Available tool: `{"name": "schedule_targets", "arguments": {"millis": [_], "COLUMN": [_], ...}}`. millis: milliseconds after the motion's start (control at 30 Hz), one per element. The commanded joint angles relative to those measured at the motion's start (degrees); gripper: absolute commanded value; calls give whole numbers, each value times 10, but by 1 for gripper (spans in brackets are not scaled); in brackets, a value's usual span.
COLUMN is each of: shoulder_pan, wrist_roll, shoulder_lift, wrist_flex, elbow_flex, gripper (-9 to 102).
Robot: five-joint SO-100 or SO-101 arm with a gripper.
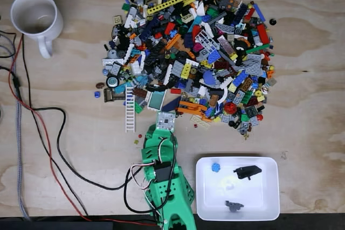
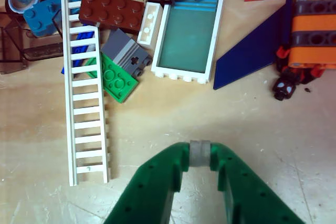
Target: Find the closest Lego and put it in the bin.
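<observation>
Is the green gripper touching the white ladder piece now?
Apart. The wrist view shows bare wood between the gripper and the white ladder, which lies flat to its left.

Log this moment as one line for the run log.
green gripper: jaws shut on nothing | above wooden table near white ladder piece | white plastic bin: holds three pieces

the green arm [image 1: 164, 187] is seen reaching up from the bottom edge in the fixed view. in the wrist view the pincer [image 2: 200, 153] is closed, both green fingers [image 2: 157, 179] pressed together, nothing held between the tips.
</observation>
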Motion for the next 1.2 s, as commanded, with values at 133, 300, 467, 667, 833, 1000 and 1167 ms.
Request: {"name": "schedule_targets", "arguments": {"millis": [133,300,467,667,833,1000,1167], "shoulder_pan": [15,15,15,15,15,-24,-133], "wrist_roll": [-30,-32,-32,-32,-27,33,134], "shoulder_lift": [-2,-2,-2,-2,-30,-316,-487], "wrist_flex": [-42,-43,-43,-44,-37,-61,-78], "elbow_flex": [15,15,15,18,2,-202,-290], "gripper": [0,0,0,0,0,2,5]}}
